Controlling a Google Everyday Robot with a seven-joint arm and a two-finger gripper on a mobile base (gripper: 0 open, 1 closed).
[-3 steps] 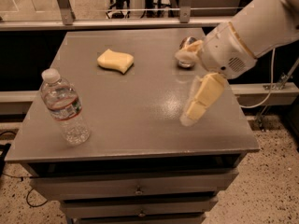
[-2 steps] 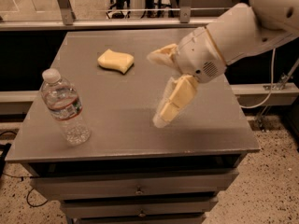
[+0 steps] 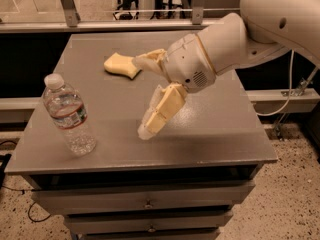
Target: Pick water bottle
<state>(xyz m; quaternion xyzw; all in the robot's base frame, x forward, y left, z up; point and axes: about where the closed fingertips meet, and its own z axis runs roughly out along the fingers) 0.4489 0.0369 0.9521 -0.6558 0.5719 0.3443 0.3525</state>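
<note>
Camera view looks down on a grey cabinet top (image 3: 220, 134) with drawers (image 3: 145, 202) beneath it, standing on a speckled floor (image 3: 295, 194). A metal rail (image 3: 100, 26) runs behind the far edge, with dark space below it. A yellow sponge (image 3: 120, 65) lies toward the back of the surface.

My gripper (image 3: 141, 97) hangs over the middle of the surface, reaching in from the right on a bulky white arm (image 3: 225, 46). Its two pale fingers are spread wide with nothing between them; one points toward the sponge, the other angles down toward the tabletop.

My target, the water bottle (image 3: 67, 115), stands upright near the front left corner, white cap on top. It sits to the left of my gripper, clearly apart and untouched.
</note>
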